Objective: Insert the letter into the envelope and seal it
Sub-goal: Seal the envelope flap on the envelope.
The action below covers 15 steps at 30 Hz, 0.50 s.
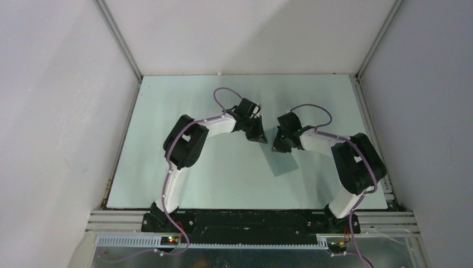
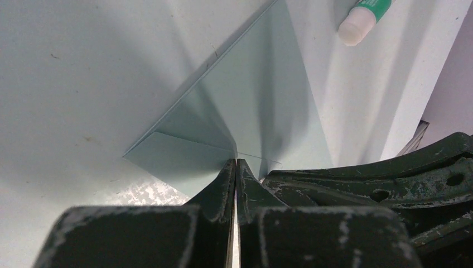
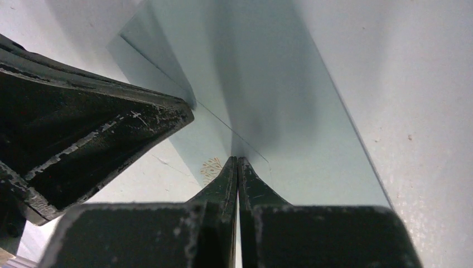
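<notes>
I see the pale green table [image 1: 167, 167] with the envelope [image 1: 285, 162] lying flat near its middle, a little to the right. Both claws meet at the envelope's long left side. My left claw [image 2: 235, 163] is squeezed together, tips touching the envelope at a fold. My right claw [image 3: 237, 159] is squeezed together too, tips on the envelope's edge. I cannot tell if paper is pinched inside either one. A white stick [image 2: 362, 19] with a green cap lies past the envelope. A tiny tan swirl, maybe the letter [image 3: 211, 167], peeks out by the right claw.
</notes>
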Each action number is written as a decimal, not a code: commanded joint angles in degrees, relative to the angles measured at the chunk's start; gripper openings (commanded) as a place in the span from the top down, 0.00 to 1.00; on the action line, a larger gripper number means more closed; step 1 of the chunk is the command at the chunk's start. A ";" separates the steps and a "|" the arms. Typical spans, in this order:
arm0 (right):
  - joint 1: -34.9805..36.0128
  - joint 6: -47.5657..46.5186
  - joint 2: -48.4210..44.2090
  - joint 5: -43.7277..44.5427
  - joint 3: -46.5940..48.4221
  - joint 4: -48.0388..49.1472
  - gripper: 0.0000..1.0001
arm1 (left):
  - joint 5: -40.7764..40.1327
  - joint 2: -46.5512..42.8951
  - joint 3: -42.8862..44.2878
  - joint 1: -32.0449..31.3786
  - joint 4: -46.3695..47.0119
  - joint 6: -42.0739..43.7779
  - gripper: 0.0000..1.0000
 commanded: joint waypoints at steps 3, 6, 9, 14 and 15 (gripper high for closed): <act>0.35 0.57 3.20 -0.47 0.28 1.75 1.00 | 1.55 0.19 -0.26 -0.08 0.49 0.44 0.96; -0.17 1.86 3.34 -1.87 0.29 2.68 1.00 | 3.03 -4.03 -6.26 -0.20 7.27 -1.65 0.96; -1.06 2.72 4.52 -2.38 0.29 3.55 1.00 | 4.34 -5.89 -8.58 -0.79 8.56 -2.16 0.95; -0.90 2.89 5.15 -1.39 0.07 2.53 1.00 | 4.41 -3.79 -7.91 -1.37 6.89 -2.14 0.96; -0.85 2.74 4.76 -1.18 -0.41 2.45 1.00 | 3.49 -3.07 -7.16 -1.32 6.30 -2.22 0.96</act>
